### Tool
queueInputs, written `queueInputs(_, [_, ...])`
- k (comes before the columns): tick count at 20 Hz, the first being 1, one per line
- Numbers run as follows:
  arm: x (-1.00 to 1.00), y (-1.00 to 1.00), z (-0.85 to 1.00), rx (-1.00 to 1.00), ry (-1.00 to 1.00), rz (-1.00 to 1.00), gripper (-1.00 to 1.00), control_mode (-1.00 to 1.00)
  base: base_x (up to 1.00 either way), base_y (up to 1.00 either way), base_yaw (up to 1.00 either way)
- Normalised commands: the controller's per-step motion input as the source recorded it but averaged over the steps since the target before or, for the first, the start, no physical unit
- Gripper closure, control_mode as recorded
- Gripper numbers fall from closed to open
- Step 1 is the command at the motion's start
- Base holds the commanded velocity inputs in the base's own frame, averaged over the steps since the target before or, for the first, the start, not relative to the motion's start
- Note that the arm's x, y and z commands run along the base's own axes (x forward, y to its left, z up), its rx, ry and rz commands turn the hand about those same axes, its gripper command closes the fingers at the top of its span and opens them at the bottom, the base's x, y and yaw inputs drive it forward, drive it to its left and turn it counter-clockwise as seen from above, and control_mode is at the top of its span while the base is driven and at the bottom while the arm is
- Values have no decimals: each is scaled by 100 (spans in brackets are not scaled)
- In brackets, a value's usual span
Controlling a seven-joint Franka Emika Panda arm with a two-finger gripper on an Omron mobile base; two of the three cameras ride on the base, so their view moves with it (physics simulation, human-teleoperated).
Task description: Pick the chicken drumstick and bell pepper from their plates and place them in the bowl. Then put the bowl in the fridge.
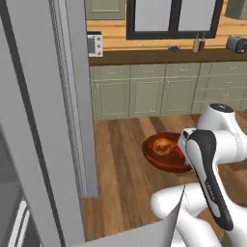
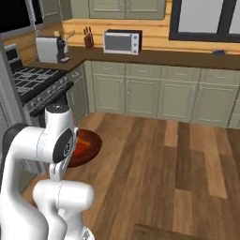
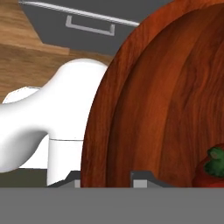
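Observation:
The reddish-brown bowl (image 1: 161,158) hangs above the wooden floor, held out in front of the arm. In it lie the orange-brown chicken drumstick (image 1: 163,144) and the red bell pepper (image 1: 177,155). The right base view has the bowl (image 2: 90,149) at the arm's gripper, with the drumstick (image 2: 85,139) and the pepper (image 2: 79,149) inside. My gripper (image 3: 107,180) is shut on the bowl's rim (image 3: 100,131), one fingertip on each side. The pepper (image 3: 213,169) and its green stem sit at the lower right of the hand view. The grey fridge (image 1: 38,120) stands close on the left. The plates are out of view.
Pale green cabinets (image 1: 144,91) under a dark counter (image 2: 154,55) line the far wall, with a microwave (image 2: 122,41) on top. A stove (image 2: 40,89) stands at the left of the right base view. Open wooden floor (image 2: 178,159) lies ahead.

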Motion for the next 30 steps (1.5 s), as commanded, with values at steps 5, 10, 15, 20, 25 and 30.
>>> queueInputs(5, [0, 0, 0, 0, 0, 0, 100, 100, 32, 0, 46])
queueInputs(10, [0, 0, 0, 0, 0, 0, 100, 100, 47, 4, 52])
queueInputs(15, [0, 0, 0, 0, 0, 0, 100, 100, 43, 8, 62])
queueInputs(20, [0, 0, 0, 0, 0, 0, 100, 100, 50, 2, 62])
queueInputs(25, [0, 0, 0, 0, 0, 0, 100, 100, 42, 0, 64])
queueInputs(30, [0, 0, 0, 0, 0, 0, 100, 100, 6, 2, 67])
